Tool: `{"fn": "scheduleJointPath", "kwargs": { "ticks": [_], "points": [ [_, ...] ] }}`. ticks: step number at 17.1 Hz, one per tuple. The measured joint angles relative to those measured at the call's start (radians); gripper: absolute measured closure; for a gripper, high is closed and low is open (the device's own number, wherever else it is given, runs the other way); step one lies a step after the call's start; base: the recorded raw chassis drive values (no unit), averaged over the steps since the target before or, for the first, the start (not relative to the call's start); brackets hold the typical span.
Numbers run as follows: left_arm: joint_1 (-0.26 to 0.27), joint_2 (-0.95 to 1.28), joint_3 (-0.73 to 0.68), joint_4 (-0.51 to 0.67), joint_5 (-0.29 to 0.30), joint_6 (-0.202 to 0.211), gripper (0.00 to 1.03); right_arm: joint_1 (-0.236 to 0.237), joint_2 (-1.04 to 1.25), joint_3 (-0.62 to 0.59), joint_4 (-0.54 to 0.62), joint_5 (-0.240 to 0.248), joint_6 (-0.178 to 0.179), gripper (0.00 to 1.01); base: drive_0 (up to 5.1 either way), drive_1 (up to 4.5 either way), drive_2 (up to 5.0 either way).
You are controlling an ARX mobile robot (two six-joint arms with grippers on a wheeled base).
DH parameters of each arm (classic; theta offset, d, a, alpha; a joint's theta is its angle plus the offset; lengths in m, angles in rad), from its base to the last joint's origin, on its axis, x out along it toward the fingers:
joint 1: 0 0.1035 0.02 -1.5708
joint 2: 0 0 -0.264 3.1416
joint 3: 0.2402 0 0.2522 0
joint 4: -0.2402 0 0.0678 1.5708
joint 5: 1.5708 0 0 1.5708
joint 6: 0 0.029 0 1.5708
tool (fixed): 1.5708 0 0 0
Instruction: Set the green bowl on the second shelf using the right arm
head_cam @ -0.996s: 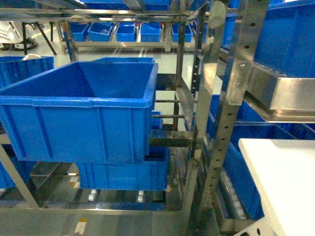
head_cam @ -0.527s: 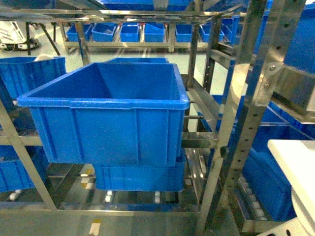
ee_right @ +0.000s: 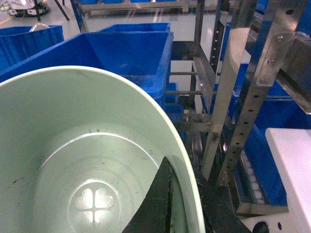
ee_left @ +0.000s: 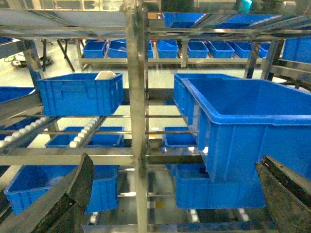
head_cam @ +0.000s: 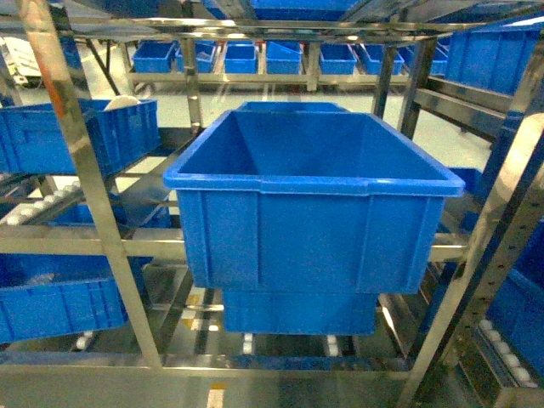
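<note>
Filling most of the right wrist view, the green bowl point(ee_right: 73, 160) is cut off at the left and bottom edges, so only part of its rim and its pale inside, with a clover-shaped mark at the bottom, can be seen. One dark finger of the right gripper point(ee_right: 158, 204) lies inside the bowl against its wall near the rim; the other finger shows outside the bowl, just right of the rim, so the pincer appears clamped on the rim, with the bowl held tilted in front of a large blue bin point(ee_right: 121, 53) and a steel rack upright point(ee_right: 228, 92). A white surface point(ee_right: 291, 165) is cut off at the right edge. Neither arm nor the bowl shows in the head view. In the left wrist view, the left gripper point(ee_left: 175, 194) shows two dark fingers point(ee_left: 58, 204) spread wide at the lower corners with nothing between them, facing the rack post point(ee_left: 137, 97) and the bin point(ee_left: 252, 131). Compared with a second ago, the head view has swung: the bin point(head_cam: 314, 204) now sits near the middle instead of at the left, and the white surface has left that view.
</note>
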Motion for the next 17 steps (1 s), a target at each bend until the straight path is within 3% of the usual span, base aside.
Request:
{"fn": "scheduleJointPath", "kwargs": {
  "ticks": [5,17],
  "points": [
    [0.0,0.0,0.0,0.0,-0.001,0.0,0.05,0.0,0.0,0.0,-0.003,0.0,0.0,0.97,-4.9,2.24,2.6],
    [-0.001,0.0,0.0,-0.001,0.0,0.0,0.05,0.0,-0.004,-0.002,-0.002,-0.001,0.0,0.97,0.0,0.0,0.0]
  ]
}}
